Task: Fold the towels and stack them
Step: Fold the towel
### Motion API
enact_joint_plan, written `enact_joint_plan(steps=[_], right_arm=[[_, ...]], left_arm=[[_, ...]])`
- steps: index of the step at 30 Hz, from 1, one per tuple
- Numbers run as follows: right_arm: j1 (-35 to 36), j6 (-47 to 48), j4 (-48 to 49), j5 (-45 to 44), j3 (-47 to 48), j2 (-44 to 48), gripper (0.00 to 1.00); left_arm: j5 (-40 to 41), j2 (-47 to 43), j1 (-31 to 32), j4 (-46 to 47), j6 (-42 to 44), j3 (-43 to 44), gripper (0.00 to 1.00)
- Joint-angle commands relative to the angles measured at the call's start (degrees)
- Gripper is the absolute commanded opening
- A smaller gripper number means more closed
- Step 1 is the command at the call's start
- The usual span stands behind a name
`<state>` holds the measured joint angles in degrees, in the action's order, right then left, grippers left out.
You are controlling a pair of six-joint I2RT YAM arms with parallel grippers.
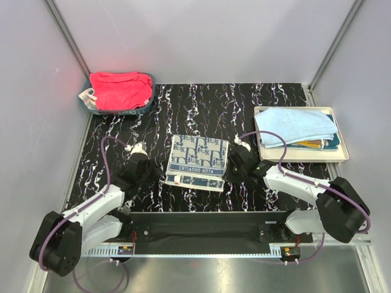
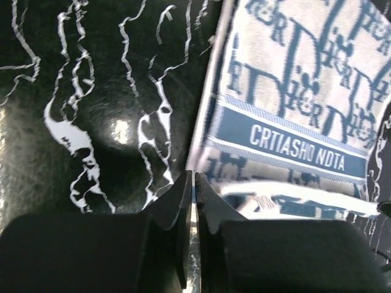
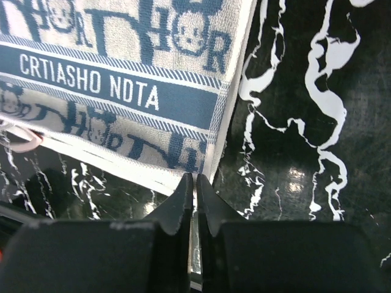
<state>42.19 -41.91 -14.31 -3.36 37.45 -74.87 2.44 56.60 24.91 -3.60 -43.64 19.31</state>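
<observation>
Black marbled worktop; cream tray at far right, its stack topped by a light blue towel; teal bin at far left holding a red-pink towel; folded printed towel at centre; left fingers and right fingers pressed together, holding its near corners.

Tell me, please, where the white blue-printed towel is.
In the top view, the white printed towel lies folded centrally on the table, between the left gripper and right gripper.
</observation>
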Motion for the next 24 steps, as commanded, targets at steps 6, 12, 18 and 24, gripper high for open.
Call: enact_joint_plan(steps=[6, 12, 18, 24], right_arm=[[0.87, -0.81, -3.18, 0.8, -0.63, 5.42, 0.3], [0.87, -0.63, -5.3, -0.86, 0.34, 9.04, 0.34], [0.96, -0.01, -1.18, 1.86, 2.63, 2.2, 0.27], [1.92, -1.59, 3.23, 3.27, -0.09, -2.2, 0.25]], left_arm=[[1.61, -4.39, -0.21, -4.04, 0.83, 1.78, 0.13], [1.79, -4.66, -0.21, -5.9, 2.33, 6.79, 0.16], [-3.65, 6.49, -0.3, -0.99, 3.73, 9.08, 0.13], [-7.79, 13.35, 0.49, 4.99, 2.86, 4.87, 0.12]])
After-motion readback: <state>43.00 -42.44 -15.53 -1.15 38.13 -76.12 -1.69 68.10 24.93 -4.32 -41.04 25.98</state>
